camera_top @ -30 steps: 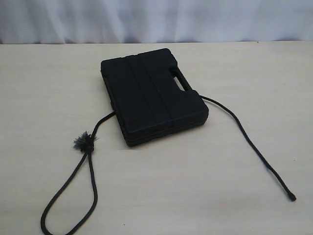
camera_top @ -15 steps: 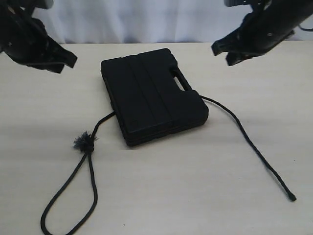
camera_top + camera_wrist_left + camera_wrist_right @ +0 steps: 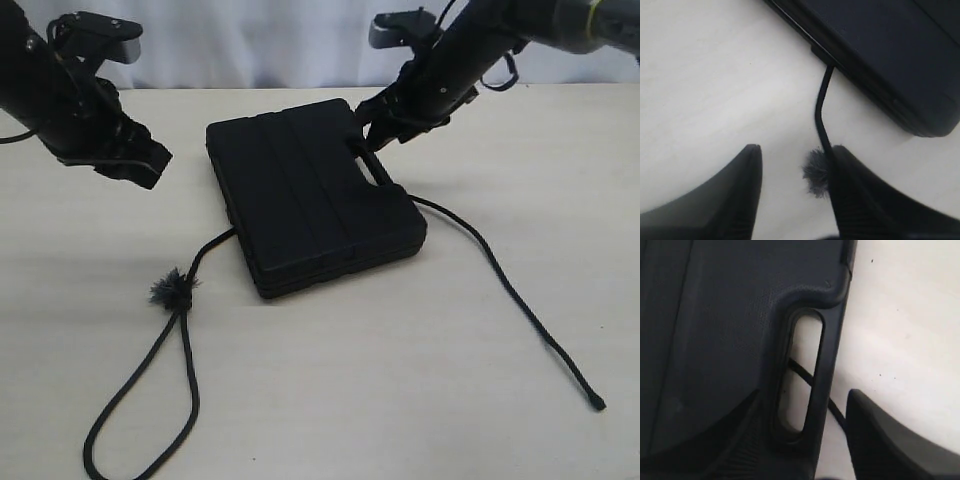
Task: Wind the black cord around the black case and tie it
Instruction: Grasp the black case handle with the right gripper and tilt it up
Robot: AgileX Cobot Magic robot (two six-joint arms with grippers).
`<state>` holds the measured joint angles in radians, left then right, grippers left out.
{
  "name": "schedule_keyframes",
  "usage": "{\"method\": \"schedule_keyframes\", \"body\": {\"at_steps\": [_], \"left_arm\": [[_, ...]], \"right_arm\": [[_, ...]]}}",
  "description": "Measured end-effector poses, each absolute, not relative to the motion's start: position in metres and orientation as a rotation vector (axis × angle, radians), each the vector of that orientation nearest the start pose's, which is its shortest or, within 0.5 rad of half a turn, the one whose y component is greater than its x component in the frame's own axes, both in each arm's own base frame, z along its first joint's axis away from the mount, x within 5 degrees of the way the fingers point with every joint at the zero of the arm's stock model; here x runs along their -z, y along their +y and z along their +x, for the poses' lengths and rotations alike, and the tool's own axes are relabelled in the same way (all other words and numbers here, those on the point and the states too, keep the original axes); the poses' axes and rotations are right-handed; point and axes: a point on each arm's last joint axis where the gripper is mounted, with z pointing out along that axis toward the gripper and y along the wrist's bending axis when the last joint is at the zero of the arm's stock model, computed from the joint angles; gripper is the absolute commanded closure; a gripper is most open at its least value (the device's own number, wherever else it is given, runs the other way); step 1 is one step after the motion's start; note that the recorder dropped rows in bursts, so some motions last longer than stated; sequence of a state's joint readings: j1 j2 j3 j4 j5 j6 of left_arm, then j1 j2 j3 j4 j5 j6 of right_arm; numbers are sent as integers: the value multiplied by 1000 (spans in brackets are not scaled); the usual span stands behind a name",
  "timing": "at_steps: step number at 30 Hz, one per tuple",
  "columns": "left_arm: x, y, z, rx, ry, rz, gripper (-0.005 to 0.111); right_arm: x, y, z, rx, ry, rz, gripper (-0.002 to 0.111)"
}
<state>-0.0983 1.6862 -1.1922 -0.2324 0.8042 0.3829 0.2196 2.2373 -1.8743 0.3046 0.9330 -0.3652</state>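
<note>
The black case (image 3: 310, 190) lies flat in the middle of the table, with its handle slot (image 3: 372, 165) toward the back right. The black cord (image 3: 500, 280) passes under it. One end runs right to a blunt tip (image 3: 597, 405). The other end comes out on the left, has a frayed tuft (image 3: 170, 290) and loops to the front edge. My left gripper (image 3: 140, 165) hovers left of the case, open, with the tuft (image 3: 815, 172) by one finger (image 3: 855, 195). My right gripper (image 3: 375, 125) is open above the handle (image 3: 825, 365); the cord (image 3: 800, 371) shows through the slot.
The pale wooden table (image 3: 400, 400) spreads around the case. A white curtain (image 3: 300, 40) hangs behind its back edge. The cord's loop (image 3: 140, 400) lies at the front left, near the table's front edge.
Both arms came into view from the upper corners and lowered. The left now sits beside the case's left side, the right over the handle. Case and cord have not moved.
</note>
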Motion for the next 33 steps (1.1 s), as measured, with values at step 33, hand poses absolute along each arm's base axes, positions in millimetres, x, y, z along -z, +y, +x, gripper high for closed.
{"method": "schedule_keyframes", "body": {"at_steps": [33], "left_arm": [[-228, -62, 339, 323, 2559, 703, 65]], "right_arm": [[-193, 143, 472, -128, 2641, -586, 104]]}}
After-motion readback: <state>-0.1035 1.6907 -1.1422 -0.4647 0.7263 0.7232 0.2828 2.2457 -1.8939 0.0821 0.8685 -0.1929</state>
